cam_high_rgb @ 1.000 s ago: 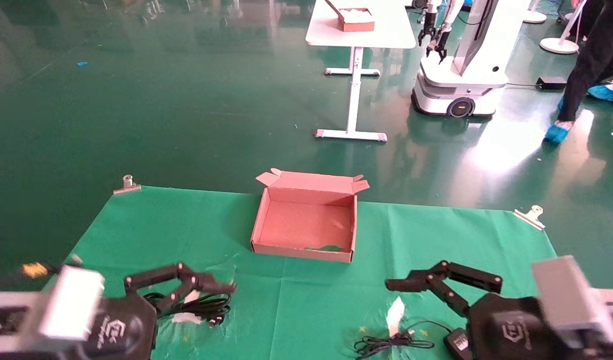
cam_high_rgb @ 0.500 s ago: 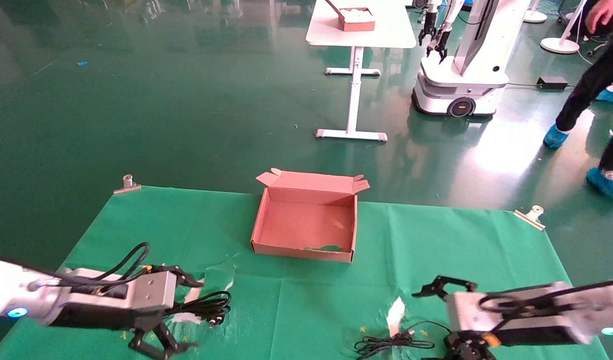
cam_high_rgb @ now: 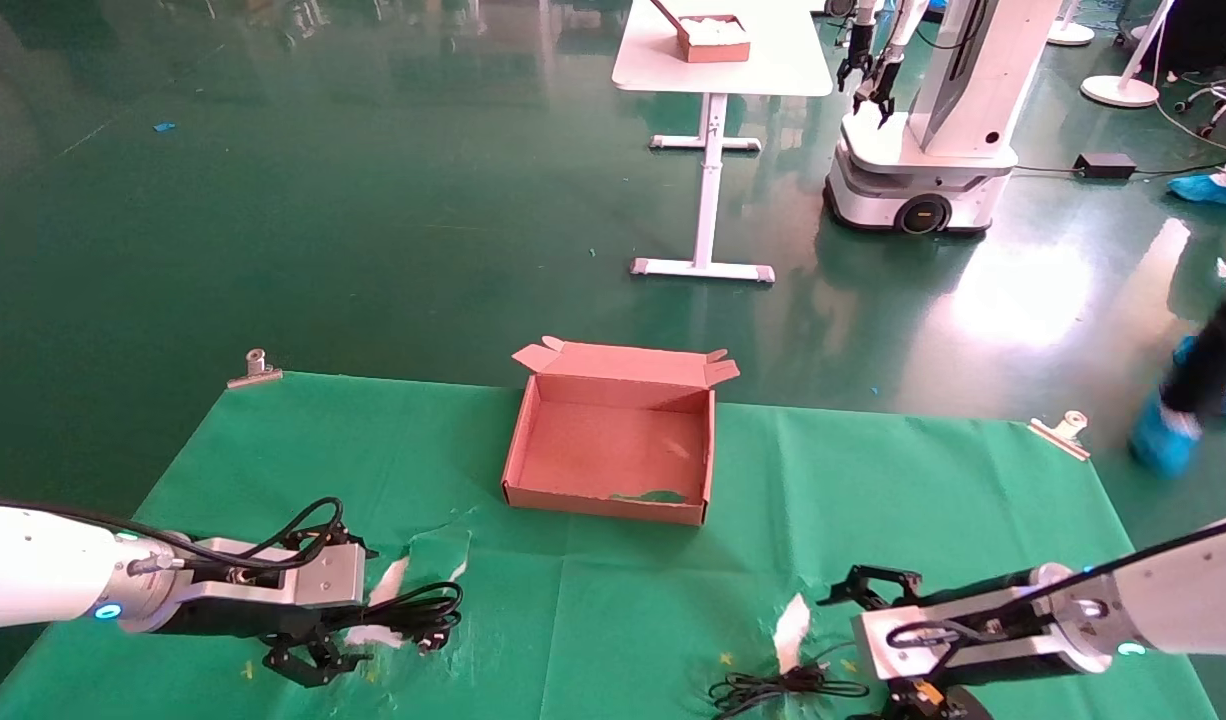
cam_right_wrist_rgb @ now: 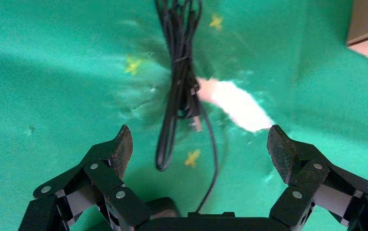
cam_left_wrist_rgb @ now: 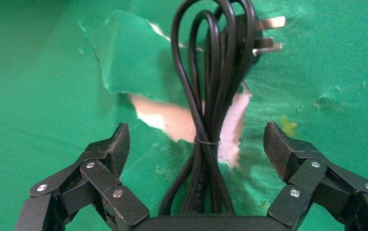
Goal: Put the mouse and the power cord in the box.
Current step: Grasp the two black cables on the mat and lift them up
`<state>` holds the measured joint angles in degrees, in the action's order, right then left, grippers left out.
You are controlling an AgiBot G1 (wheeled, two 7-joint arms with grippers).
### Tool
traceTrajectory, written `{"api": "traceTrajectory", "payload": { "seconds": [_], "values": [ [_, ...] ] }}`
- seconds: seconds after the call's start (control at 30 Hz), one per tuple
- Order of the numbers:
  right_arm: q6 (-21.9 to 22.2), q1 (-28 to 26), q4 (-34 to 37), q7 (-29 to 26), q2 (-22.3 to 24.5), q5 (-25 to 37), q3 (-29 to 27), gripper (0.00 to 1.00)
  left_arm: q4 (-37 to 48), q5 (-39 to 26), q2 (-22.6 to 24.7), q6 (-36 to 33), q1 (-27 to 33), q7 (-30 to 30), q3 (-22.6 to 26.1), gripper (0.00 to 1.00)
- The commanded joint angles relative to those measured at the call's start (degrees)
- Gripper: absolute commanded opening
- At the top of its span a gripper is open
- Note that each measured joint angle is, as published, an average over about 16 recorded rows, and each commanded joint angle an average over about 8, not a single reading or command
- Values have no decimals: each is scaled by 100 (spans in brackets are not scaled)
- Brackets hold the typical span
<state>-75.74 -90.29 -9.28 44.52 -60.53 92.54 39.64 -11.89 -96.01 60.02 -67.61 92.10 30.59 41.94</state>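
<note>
Looking at the box (cam_high_rgb: 613,455), I judge the job barely begun: it sits empty on the green-covered tabletop (cam_high_rgb: 873,480), lid flap standing open at its far side, and neither item is inside.

The cord (cam_left_wrist_rgb: 209,110) lies on the tabletop well to the near left of the box, its loops bound by a thin tie, its pronged plug at the end toward the box. My left claw (cam_left_wrist_rgb: 196,144) is down over it, spread wide, one finger on each side of the coil and neither touching it. Nothing is gripped.

My right claw (cam_right_wrist_rgb: 198,147) hangs low at the near right of the box, equally released, straddling the thin bunched cable (cam_right_wrist_rgb: 177,72) of the mouse. Of the mouse's body I see at most a dark edge tucked under my palm; I cannot tell exactly how it lies.

So both grasps, both carries to the box and both drops remain. Clenching on the cord at its tie looks the likeliest first step.
</note>
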Motion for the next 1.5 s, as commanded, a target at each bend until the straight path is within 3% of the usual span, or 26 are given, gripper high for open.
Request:
{"api": "traceTrajectory", "payload": {
  "seconds": [0.03, 0.1, 0.13, 0.2, 0.27, 1.5],
  "values": [
    [40, -55, 225, 177, -57, 25, 14, 37, 179, -53, 63, 41, 54, 148, 32, 77],
    [39, -78, 326, 265, -71, 26, 15, 13, 268, -75, 79, 28, 77, 234, 48, 52],
    [42, -94, 386, 307, -83, 35, 19, 7, 323, -92, 89, 26, 94, 277, 58, 40],
    [42, -122, 485, 368, -102, 49, 24, 0, 415, -117, 103, 22, 125, 340, 71, 15],
    [43, -143, 548, 399, -117, 61, 29, 0, 476, -132, 112, 22, 147, 372, 78, 1],
    [26, -110, 444, 366, -85, 26, 13, 0, 378, -92, 87, 2, 114, 340, 62, 0]
  ]
}}
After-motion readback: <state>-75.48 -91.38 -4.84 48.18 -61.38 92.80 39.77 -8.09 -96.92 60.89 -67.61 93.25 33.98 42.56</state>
